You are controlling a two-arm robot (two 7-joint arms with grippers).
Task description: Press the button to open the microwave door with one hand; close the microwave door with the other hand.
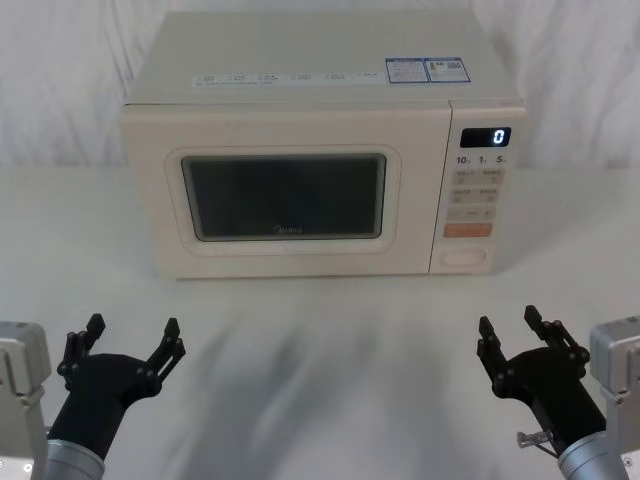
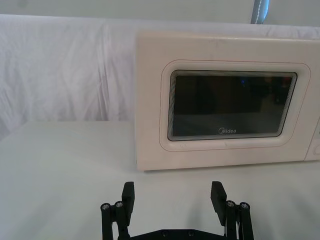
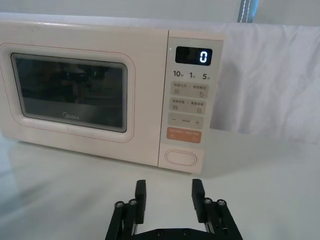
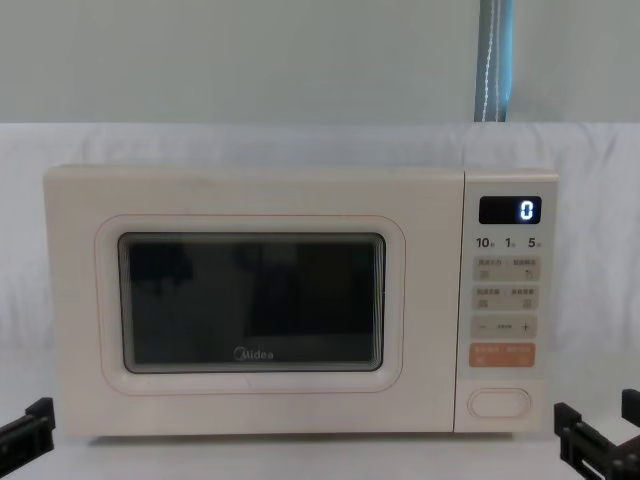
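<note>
The cream microwave stands at the back of the white table, its door (image 1: 285, 197) (image 2: 232, 106) (image 3: 70, 95) (image 4: 250, 305) flush with the body, dark window facing me. The button (image 1: 465, 257) (image 3: 181, 157) (image 4: 499, 402) is the wide cream key lowest on the control panel, under the orange key. My left gripper (image 1: 131, 344) (image 2: 172, 197) hovers open near the table's front left, well short of the door. My right gripper (image 1: 510, 332) (image 3: 169, 194) hovers open at the front right, roughly in line with the control panel and apart from it.
The display (image 1: 486, 137) reads 0. White cloth covers the table (image 1: 320, 350) and hangs behind the microwave. A bare stretch of table lies between both grippers and the microwave front.
</note>
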